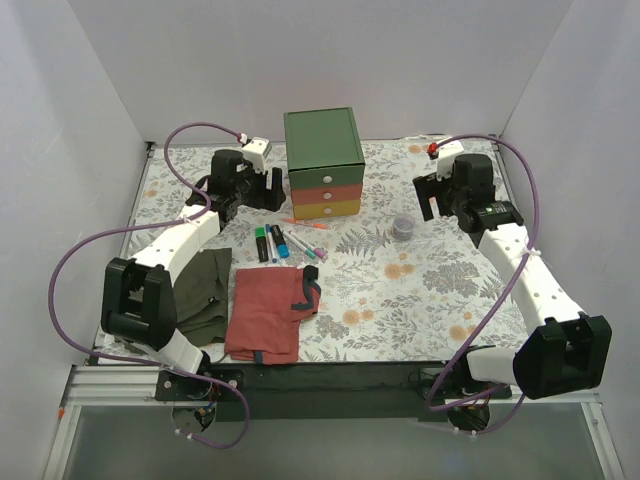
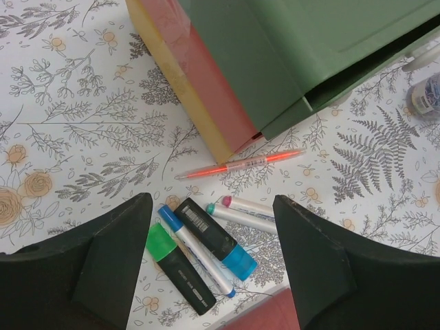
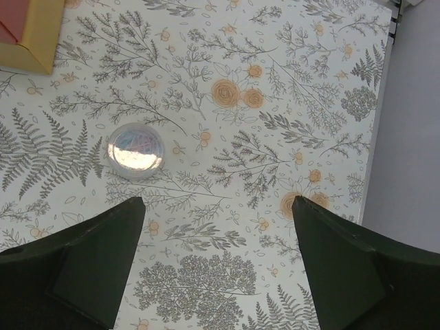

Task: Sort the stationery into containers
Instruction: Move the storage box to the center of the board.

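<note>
Lying near one chest (image 1: 322,140): five markers (image 2: 175,265), one orange pen (image 2: 240,163), one clear tub.

The floral surface (image 1: 430,290) carries a green chest (image 1: 322,140) at 12 o'clock. The markers and pens (image 1: 279,241) cluster near centre toward 10 o'clock, and a small round clear tub lies toward 2 o'clock. A red cloth (image 1: 265,315) and an olive cloth (image 1: 205,290) lie at 7 to 8 o'clock.

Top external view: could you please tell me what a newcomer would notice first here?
The boxy green chest, with a red-orange drawer over a yellow drawer, stands at the back centre of the floral table. Markers and pens lie scattered before it, a red folded cloth nearer the front.
</note>
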Robot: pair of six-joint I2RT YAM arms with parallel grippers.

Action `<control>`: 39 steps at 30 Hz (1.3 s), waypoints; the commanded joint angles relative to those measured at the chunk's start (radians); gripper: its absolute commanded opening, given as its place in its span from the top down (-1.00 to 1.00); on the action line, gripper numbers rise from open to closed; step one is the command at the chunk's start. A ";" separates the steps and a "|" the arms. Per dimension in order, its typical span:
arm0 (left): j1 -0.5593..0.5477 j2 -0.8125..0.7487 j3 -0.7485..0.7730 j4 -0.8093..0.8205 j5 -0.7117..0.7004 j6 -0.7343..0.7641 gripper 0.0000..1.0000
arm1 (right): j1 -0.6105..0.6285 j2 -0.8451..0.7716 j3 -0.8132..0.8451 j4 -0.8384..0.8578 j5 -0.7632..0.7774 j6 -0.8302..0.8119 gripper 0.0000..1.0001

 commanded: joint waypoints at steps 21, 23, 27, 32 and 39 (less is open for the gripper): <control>-0.040 0.233 0.158 0.101 -0.150 -0.064 -0.50 | 0.085 0.416 0.336 0.132 -0.622 -0.050 -0.78; -0.041 0.269 0.184 0.104 -0.141 -0.071 -0.49 | 0.090 0.442 0.361 0.126 -0.628 -0.051 -0.78; -0.041 0.320 0.250 0.104 -0.124 -0.084 -0.48 | 0.098 0.519 0.430 0.129 -0.621 -0.051 -0.77; -0.041 0.386 0.336 0.084 -0.114 -0.087 -0.47 | 0.107 0.619 0.542 0.148 -0.561 -0.019 -0.75; -0.038 0.292 0.341 -0.074 -0.097 -0.059 -0.48 | 0.134 0.566 0.536 0.106 -0.466 0.076 -0.58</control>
